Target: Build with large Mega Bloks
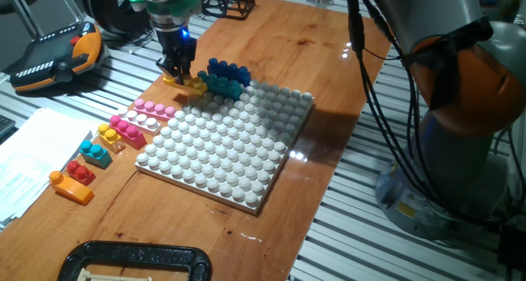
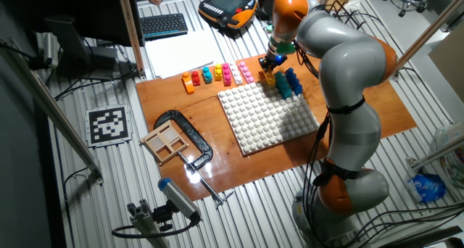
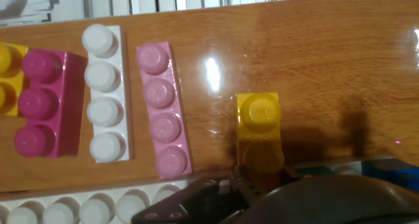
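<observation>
The hand [image 1: 177, 71] holds the yellow brick [image 3: 260, 133] above the surface, just off the baseplate [image 1: 230, 145] edge, its long axis running along the fingers' line

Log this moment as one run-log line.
claw: holding yellow block | blue block, teal block: on baseplate

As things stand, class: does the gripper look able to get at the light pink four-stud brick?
Probably yes. The light pink brick lies alone on the wood with bare gaps either side, and the gripper is close by, though it must first put down the yellow brick.
</observation>
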Robot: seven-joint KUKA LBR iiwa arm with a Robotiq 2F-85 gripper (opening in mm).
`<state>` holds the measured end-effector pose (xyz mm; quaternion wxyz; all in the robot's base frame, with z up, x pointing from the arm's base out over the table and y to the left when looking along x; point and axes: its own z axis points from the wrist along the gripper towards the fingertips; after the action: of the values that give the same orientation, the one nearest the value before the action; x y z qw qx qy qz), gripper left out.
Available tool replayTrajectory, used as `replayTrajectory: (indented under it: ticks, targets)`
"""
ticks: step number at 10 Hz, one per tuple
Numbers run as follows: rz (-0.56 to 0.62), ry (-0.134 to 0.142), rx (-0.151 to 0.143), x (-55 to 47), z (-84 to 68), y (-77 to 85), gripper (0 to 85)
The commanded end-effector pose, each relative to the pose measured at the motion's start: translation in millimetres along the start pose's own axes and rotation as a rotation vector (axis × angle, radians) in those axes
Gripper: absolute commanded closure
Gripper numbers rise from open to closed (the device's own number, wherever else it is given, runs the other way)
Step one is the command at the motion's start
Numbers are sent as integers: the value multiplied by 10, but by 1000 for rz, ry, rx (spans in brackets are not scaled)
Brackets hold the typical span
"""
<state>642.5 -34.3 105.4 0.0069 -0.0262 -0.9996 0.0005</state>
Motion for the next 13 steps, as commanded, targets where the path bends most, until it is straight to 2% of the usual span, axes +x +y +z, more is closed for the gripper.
replayTrajectory:
  ticks: [1,4,5,6,8,9,11,13]
  targets:
    - [5,3,-4,0,0,-2,850]
    - [19,-19,-16,0,0,-2,850]
    - [24,-35,-17,0,0,-2,850]
    - [28,-45,2,0,0,-2,850]
    - [44,-56,-17,0,0,-2,850]
    - [36,-59,1,30,-13,10,850]
    - [30,-49,-6,229,-101,64,850]
    - [19,-54,-9,377,-119,110,850]
